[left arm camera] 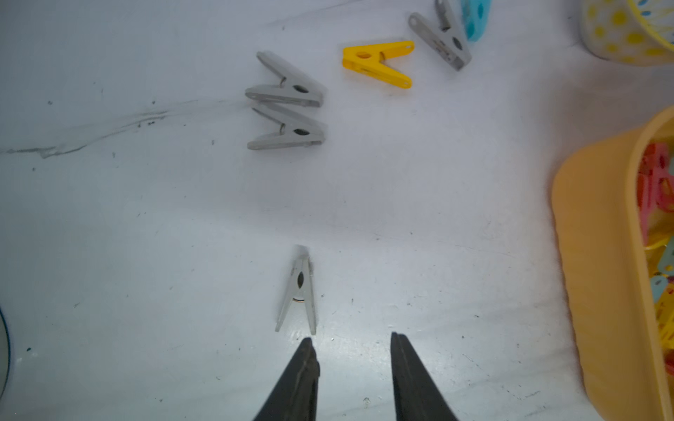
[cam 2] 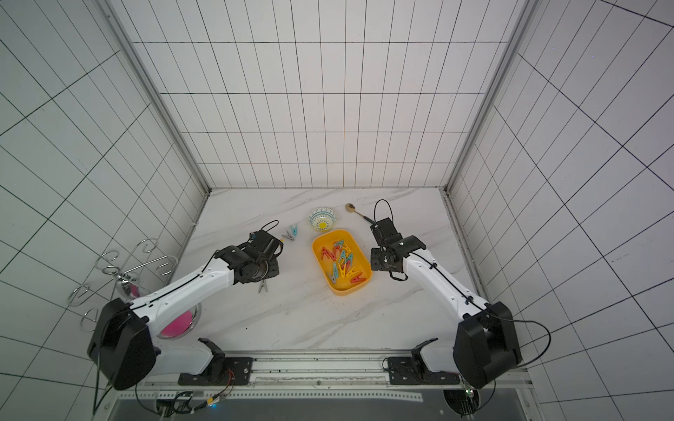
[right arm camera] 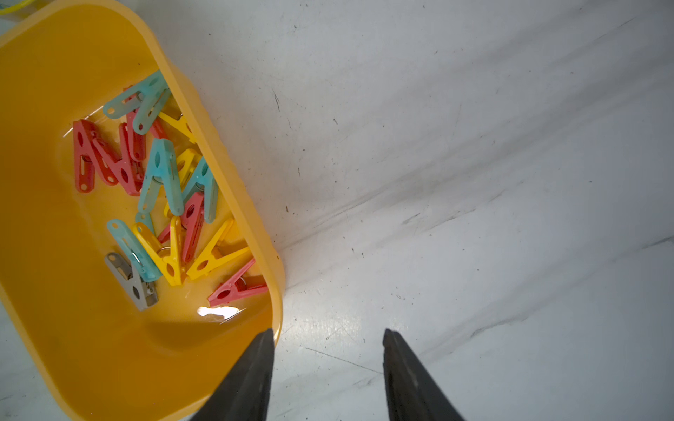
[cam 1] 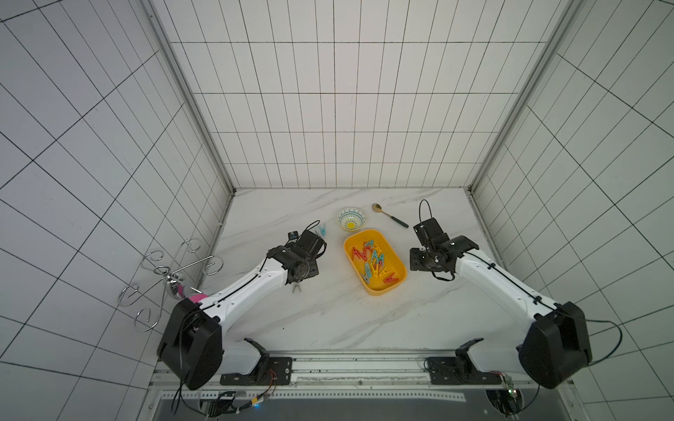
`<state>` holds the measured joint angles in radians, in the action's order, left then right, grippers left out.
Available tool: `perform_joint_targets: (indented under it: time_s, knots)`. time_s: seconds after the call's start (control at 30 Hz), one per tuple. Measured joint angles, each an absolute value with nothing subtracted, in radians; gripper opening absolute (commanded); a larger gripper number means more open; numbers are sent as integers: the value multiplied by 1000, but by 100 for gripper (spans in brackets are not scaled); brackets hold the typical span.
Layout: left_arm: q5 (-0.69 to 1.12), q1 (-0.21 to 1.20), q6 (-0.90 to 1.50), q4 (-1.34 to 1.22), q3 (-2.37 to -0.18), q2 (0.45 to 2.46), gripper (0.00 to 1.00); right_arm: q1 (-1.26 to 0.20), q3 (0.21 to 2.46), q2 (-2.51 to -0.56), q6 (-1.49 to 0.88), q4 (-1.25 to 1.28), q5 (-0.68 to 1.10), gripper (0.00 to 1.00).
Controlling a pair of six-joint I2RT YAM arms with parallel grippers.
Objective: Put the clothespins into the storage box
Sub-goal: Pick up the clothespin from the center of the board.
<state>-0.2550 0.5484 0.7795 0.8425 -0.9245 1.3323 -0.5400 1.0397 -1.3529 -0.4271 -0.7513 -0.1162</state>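
Both end effectors stand spread with nothing between the fingers: my left end effector [left arm camera: 352,339] hangs over the surface [left arm camera: 146,237] with a grey clothespin [left arm camera: 301,288] lying just ahead of its tips, and my right end effector [right arm camera: 328,331] sits near a corner of the storage box [right arm camera: 43,73]. Further out from the left one I see a pair of grey clothespins [left arm camera: 291,84], a yellow clothespin [left arm camera: 379,63], and a grey peg [left arm camera: 441,36] touching a teal peg [left arm camera: 474,18] near the patterned bowl [left arm camera: 627,32]. The box holds a heap of clothespins [right arm camera: 160,175] in red, teal, yellow and grey.
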Motion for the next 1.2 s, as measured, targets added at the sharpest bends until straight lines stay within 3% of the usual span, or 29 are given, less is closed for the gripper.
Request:
perform_joint_targets:
  time_s: [0.37,0.9,1.2]
  knots:
    - [-260,497,856,792,-721,1296,36,-568,1057,-1397,-428,-744,-117,52]
    - [-219,479,846,659,-682,1384,31,-576,1057,-1398,-429,-744,-117,52]
    - [-211,478,836,641,-678,1404,20,-576,1057,-1398,-431,-744,-119,52]
